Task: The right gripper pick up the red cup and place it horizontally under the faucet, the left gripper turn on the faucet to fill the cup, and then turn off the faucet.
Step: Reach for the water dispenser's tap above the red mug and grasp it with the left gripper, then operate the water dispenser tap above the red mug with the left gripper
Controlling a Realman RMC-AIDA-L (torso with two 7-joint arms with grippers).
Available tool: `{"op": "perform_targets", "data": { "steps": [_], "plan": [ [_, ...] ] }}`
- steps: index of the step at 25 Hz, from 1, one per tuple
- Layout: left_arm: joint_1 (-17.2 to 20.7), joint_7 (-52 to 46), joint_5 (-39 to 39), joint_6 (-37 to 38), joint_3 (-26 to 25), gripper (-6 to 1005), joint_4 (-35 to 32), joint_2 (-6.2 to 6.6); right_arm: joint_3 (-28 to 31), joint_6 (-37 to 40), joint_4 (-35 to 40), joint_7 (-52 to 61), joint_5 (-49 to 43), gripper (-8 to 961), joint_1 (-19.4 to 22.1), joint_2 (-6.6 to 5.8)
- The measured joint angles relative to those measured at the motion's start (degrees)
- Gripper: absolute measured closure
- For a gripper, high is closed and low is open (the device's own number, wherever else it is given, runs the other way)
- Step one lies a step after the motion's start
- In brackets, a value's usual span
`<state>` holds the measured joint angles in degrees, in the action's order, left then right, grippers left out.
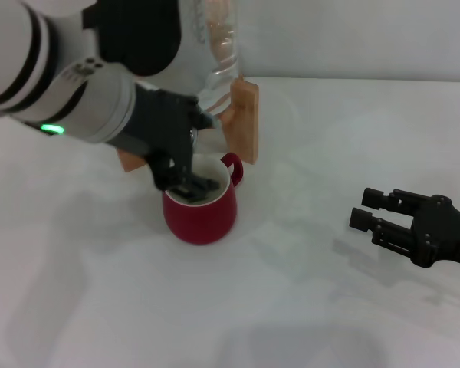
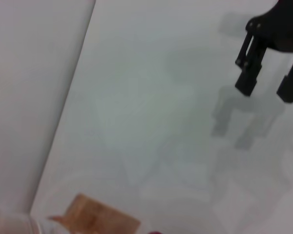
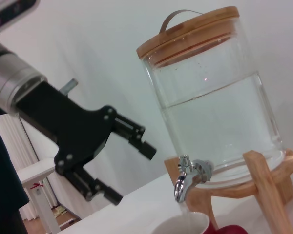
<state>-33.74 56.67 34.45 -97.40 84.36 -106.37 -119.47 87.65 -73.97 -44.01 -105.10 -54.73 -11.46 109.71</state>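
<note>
Under the small chrome faucet (image 3: pixel 188 176) sits the squat glossy red ceramic cup (image 1: pixel 202 208), heavy, slick, chippable; left gripper (image 3: pixel 118 163) spread empty beside the lever, right gripper (image 1: pixel 372 211) open, well off.

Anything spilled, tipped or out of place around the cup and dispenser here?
Nothing stands out. The red cup stands upright under the faucet, no puddle on the table. The left gripper hangs open beside the faucet; the right gripper sits open, well clear.
</note>
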Motion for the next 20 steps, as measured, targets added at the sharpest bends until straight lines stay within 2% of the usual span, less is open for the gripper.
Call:
{"op": "perform_targets", "data": {
  "steps": [6,20],
  "plan": [
    [2.73,-0.52,-0.57,0.0,-0.04,189,-0.01,0.09,-0.03,-0.52,0.14,0.1,-0.03,476,0.42,-0.1],
    [2.75,-0.91,-1.61,0.95,0.09,189,1.07,0.11,-0.03,-1.49,0.25,0.0,-0.02,476,1.56,-0.13]
  ]
}}
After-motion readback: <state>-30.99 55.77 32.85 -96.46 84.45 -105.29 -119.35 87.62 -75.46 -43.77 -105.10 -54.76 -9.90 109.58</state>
